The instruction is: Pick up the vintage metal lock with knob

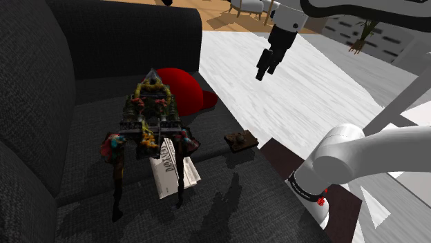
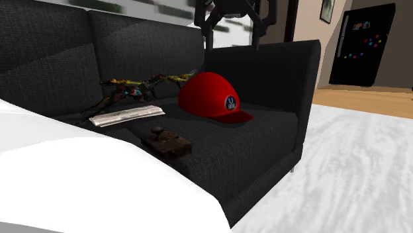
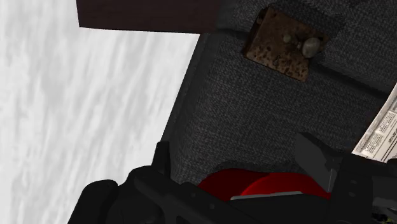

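On the seat of a dark sofa (image 1: pixel 41 90), near its front edge, a rusty brown lock (image 1: pixel 240 141) lies flat with its small knob facing up. It sits apart from a red cap (image 1: pixel 185 86) and a folded newspaper (image 1: pixel 169 171) on the same cushion. A tangled, multicoloured model (image 1: pixel 148 110) stands by the paper. The black gripper (image 1: pixel 264 72) hangs in the air, well apart from the lock, its two fingers spread and holding nothing.
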You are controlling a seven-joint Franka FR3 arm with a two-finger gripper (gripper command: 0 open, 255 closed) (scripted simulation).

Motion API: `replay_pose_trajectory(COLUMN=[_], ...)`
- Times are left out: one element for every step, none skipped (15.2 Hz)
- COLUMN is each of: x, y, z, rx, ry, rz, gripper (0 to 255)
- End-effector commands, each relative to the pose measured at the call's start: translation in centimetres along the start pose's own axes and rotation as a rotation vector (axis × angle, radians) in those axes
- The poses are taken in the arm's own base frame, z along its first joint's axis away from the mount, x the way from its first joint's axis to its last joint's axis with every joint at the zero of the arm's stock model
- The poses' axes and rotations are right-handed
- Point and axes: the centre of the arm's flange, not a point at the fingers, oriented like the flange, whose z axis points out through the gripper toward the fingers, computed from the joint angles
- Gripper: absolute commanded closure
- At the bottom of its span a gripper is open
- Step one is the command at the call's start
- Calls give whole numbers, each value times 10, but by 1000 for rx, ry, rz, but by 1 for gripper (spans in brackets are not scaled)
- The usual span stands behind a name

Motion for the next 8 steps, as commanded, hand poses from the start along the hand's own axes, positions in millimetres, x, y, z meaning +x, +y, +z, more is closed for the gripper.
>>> replay_pose_trajectory(x=[0, -3, -7, -10, -13, -17, -20, -24], y=[0, -9, -18, -27, -36, -45, -54, -63], z=[0, 8, 17, 25, 34, 42, 50, 59], rx=[0, 3, 6, 9, 11, 14, 17, 20], ry=[0, -2, -5, -7, -9, -11, -14, -16], rz=[0, -5, -11, -16, -22, -27, -32, -38], gripper=[0, 0, 0, 0, 0, 0, 0, 0])
